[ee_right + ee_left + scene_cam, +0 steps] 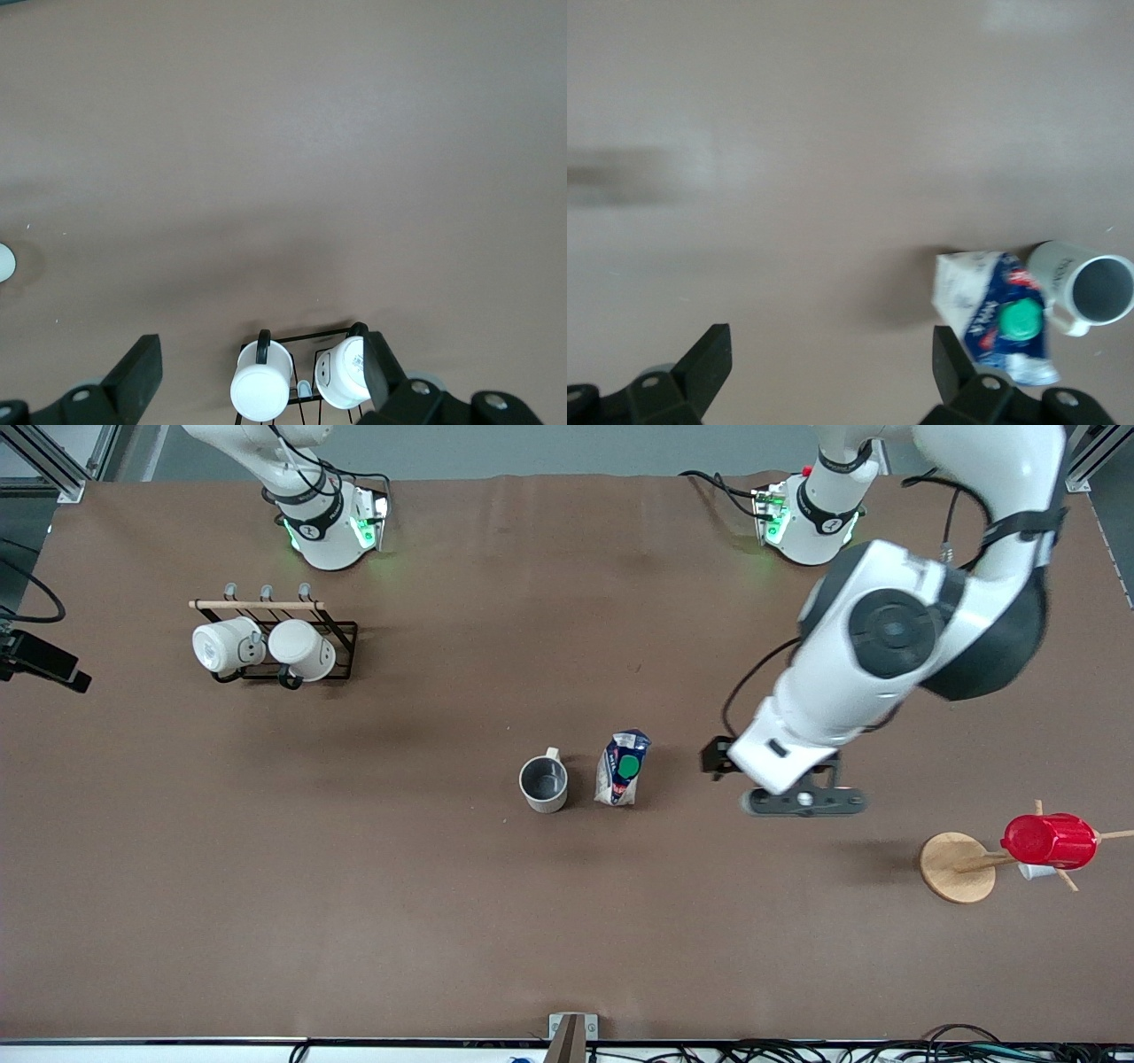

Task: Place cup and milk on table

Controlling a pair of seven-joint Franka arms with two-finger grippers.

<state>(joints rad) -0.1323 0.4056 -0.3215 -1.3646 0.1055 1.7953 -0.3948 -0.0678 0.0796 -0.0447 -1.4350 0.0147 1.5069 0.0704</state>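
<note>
From where I sit, both task items look delivered. The off-white mug with the grey inside (543, 783) stands upright near the middle of the brown matte bench (354, 886), and the dark blue and white gable-top milk carton with the green cap (623, 768) stands just beside it, toward the left arm's end, with a small gap between them.

My left gripper (804, 801) hangs over bare bench between the carton and the wooden peg stand holding a red ribbed cup (1049, 841), its jaws spread wide and holding nothing.

The right gripper (257, 376) waits above the black wire rack with two white mugs (266, 646), jaws also wide and empty.

I judge nothing is left but retreating. The lettering on mug and carton is too small to read.
</note>
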